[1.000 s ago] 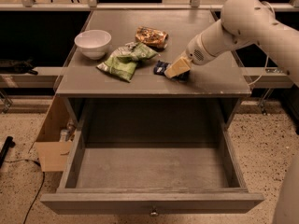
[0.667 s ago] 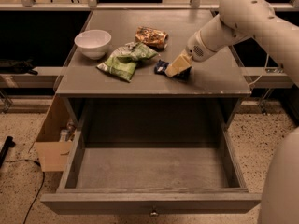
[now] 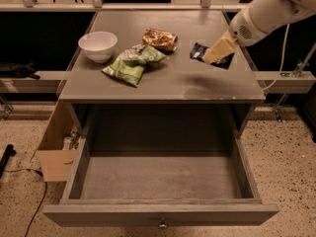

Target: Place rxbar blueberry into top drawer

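Note:
The rxbar blueberry (image 3: 198, 50) is a dark navy bar at the right of the grey counter top (image 3: 148, 85). My gripper (image 3: 217, 52) is shut on it, with a pale finger (image 3: 220, 47) across the wrapper. The bar hangs a little above the surface and casts a shadow on the counter below it. My white arm (image 3: 269, 11) comes in from the upper right. The top drawer (image 3: 158, 179) is pulled wide open below the counter. Its grey interior holds nothing, and a small round knob (image 3: 161, 225) is on its front.
A white bowl (image 3: 98, 45) stands at the counter's back left. A green chip bag (image 3: 132, 63) lies in the middle and an orange-brown snack packet (image 3: 159, 38) lies behind it. An open cardboard box (image 3: 55, 154) sits on the floor left of the drawer.
My gripper has risen and moved right and back, taking the blue bar off the counter with it. The bowl, bags and drawer have not moved.

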Motion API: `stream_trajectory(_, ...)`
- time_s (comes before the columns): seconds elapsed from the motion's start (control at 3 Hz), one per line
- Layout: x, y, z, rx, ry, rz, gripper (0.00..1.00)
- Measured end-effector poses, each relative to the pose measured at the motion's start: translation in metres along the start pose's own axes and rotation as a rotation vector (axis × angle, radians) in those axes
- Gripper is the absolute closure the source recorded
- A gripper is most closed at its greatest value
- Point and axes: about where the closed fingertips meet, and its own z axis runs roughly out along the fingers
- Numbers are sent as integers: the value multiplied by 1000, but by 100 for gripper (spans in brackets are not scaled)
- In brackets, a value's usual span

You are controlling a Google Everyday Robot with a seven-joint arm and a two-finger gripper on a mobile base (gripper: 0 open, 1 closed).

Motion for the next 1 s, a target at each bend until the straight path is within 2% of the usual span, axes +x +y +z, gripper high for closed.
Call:
stream_trajectory(0.33, 15, -3, -47, 50, -16, -2, 100)
stream_trajectory(0.67, 14, 3, -45, 41, -13, -12, 100)
stream_trajectory(1.0, 29, 16, -55, 48, -5, -8, 100)
